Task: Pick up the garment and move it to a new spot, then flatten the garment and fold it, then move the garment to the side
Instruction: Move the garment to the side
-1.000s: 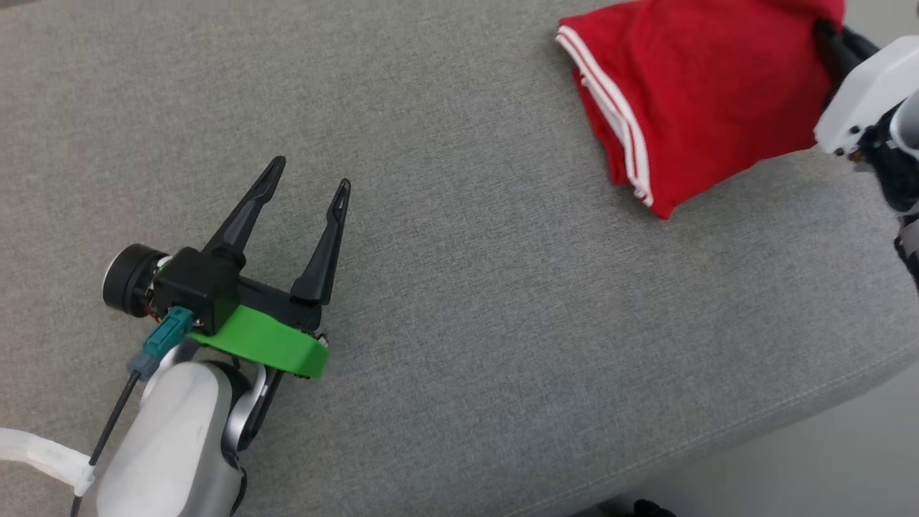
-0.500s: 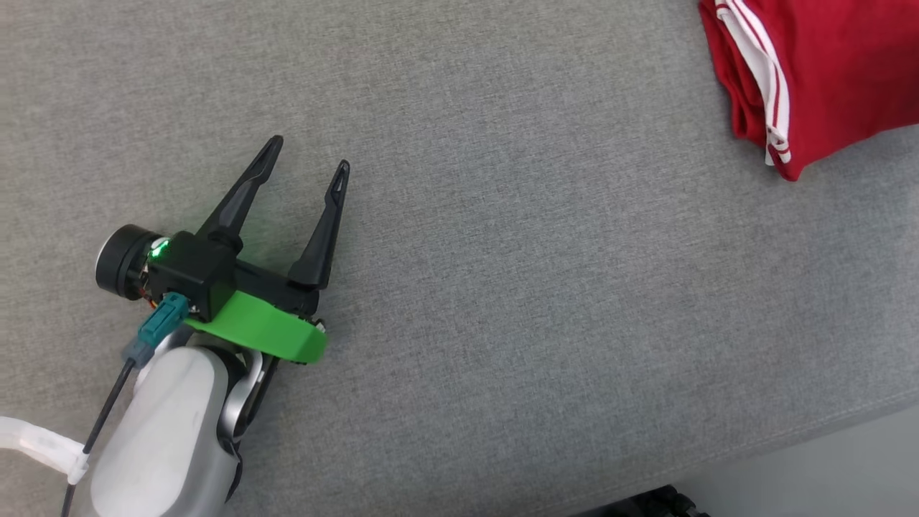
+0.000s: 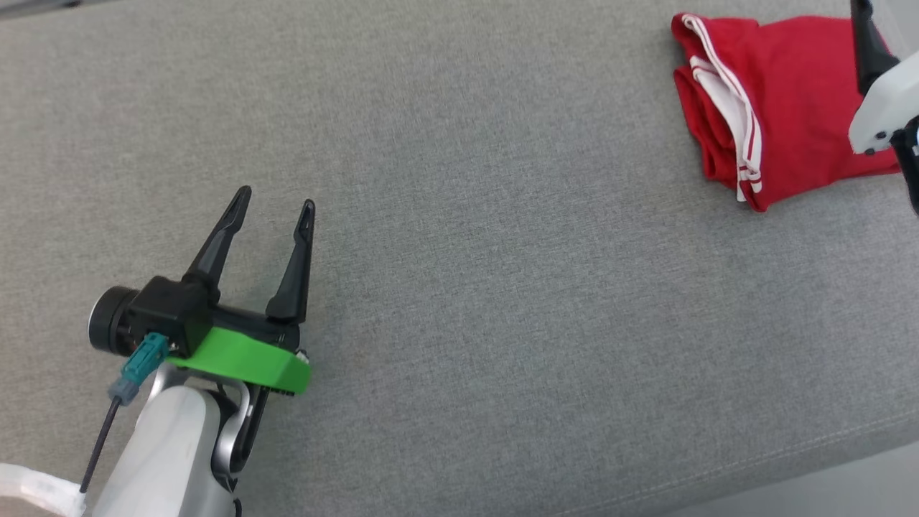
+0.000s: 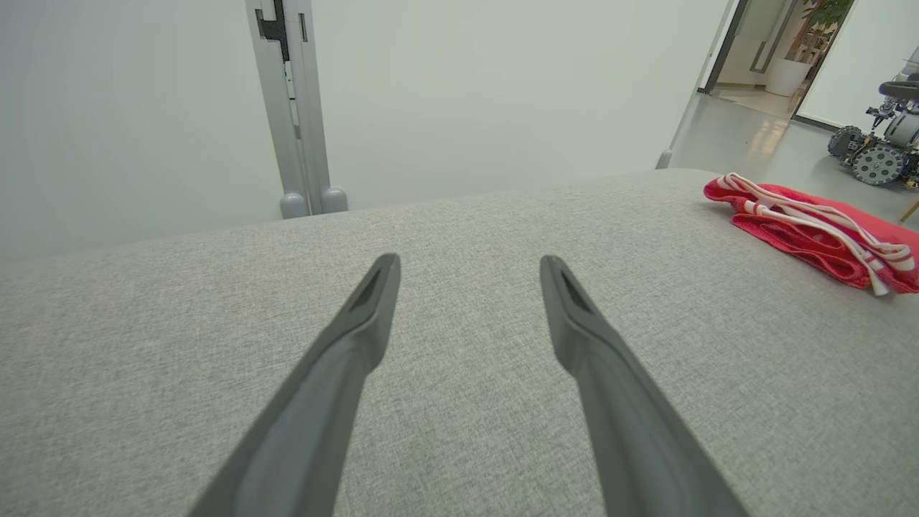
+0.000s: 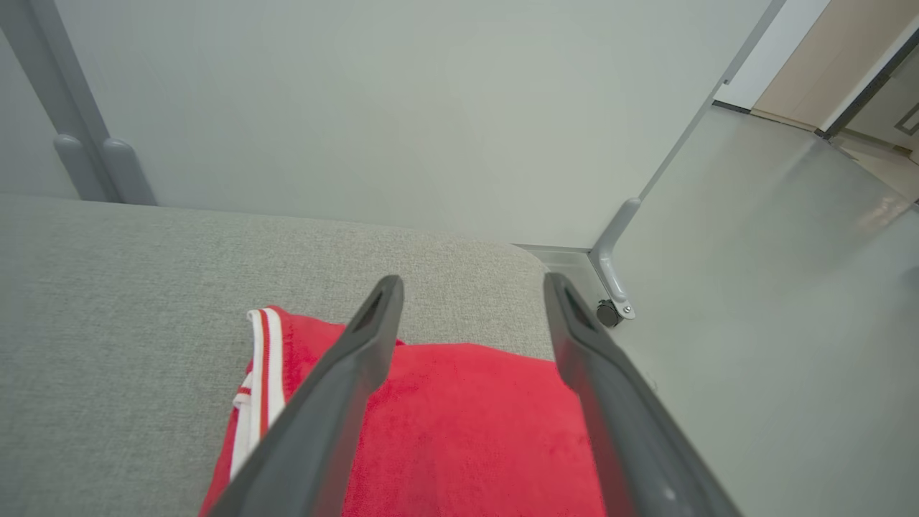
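Red garment [image 3: 790,108], folded, soft terry-like knit w/ white double-stripe trim, lies at approx 2 o'clock in head view, near the tabletop [image 3: 502,251] corner. Striped edge faces 9 o'clock, runs approx 11-to-5. Tabletop: grey woven fabric, rounded seamed edge. Right pincer [image 5: 470,287] spread, fingers over garment, pinching nothing. Left pincer [image 3: 276,197] at 8 o'clock, spread, empty, tips twd 12.

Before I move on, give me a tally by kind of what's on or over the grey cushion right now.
Garments: 1, the red garment with white stripes
Grippers: 2, the left gripper and the right gripper, both open and holding nothing
Total: 3
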You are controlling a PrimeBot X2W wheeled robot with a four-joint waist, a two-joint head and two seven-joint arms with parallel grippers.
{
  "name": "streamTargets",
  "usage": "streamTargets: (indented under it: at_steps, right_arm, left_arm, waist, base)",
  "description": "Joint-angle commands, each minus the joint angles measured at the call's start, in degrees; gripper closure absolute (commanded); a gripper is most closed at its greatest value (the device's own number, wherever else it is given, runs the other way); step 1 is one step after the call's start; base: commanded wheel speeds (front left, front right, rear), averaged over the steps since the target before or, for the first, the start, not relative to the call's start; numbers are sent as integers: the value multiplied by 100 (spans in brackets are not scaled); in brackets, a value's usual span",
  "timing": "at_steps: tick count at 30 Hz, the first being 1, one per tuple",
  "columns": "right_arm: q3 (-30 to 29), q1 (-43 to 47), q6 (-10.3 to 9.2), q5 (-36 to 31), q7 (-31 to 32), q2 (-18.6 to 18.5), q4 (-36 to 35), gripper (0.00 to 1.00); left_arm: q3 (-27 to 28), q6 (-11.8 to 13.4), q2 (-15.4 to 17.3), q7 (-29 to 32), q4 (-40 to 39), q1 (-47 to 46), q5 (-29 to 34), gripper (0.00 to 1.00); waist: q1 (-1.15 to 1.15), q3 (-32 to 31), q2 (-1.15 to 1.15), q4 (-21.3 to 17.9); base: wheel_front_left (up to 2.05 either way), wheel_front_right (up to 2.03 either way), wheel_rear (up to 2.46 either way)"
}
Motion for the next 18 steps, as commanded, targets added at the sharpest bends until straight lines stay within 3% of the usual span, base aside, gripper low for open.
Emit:
streamTargets:
  at_steps: [1,10,18]
  right_arm:
    - [41,204,-4,22,-122,-6,-175,0]
    - [39,1597,-4,199,32,318,-1280,0]
    - [-271,3083,-2,274,41,778,-2428,0]
  left_arm:
    - [74,56,3,-35,22,165,-22,0]
    - [320,270,67,-87,21,827,-172,0]
    - [496,490,26,-112,-76,1429,-270,0]
  waist:
    - [-1,-702,0,245]
    - [-1,-1732,0,599]
    - [-1,-2257,0,827]
  base:
    - [0,0,0]
    - [0,0,0]
    - [0,0,0]
